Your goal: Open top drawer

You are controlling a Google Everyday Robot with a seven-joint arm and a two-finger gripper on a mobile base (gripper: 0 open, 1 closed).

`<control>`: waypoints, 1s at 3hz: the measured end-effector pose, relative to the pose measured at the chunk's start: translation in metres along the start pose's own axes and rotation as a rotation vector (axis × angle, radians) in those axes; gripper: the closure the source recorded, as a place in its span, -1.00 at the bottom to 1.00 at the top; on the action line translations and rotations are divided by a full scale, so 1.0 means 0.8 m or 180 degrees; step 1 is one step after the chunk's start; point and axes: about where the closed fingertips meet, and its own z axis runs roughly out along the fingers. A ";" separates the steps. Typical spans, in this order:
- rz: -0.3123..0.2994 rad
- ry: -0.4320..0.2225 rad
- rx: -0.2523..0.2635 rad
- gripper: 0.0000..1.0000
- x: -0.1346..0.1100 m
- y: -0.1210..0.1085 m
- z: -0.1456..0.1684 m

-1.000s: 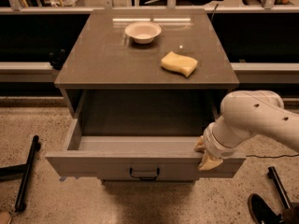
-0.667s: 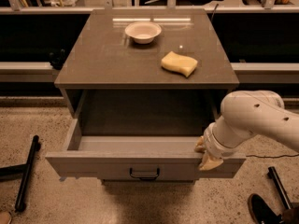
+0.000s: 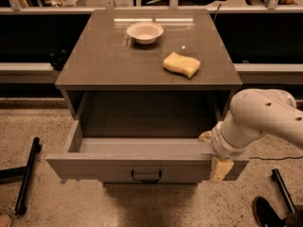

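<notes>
The top drawer (image 3: 109,167) is pulled far out of the grey-brown cabinet (image 3: 94,65), its inside dark and showing nothing in it. Its flat front carries a small black centre handle (image 3: 146,176). My gripper (image 3: 215,157) sits at the drawer's front right corner, at the end of the white arm (image 3: 265,119). One pale finger (image 3: 220,168) lies over the outside of the drawer front and another shows just inside the front edge, so the gripper straddles the front panel.
A white bowl (image 3: 145,32) and a yellow sponge (image 3: 182,64) rest on the cabinet top. A black pole (image 3: 27,174) lies on the speckled floor at left. A black bar (image 3: 282,190) and a dark shoe-like object (image 3: 266,212) lie at lower right.
</notes>
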 end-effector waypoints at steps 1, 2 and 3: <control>0.0026 -0.0013 0.0078 -1.00 0.012 -0.009 -0.015; 0.0150 -0.0037 0.0227 -1.00 0.042 -0.018 -0.042; 0.0295 0.0052 0.0394 -1.00 0.071 -0.016 -0.080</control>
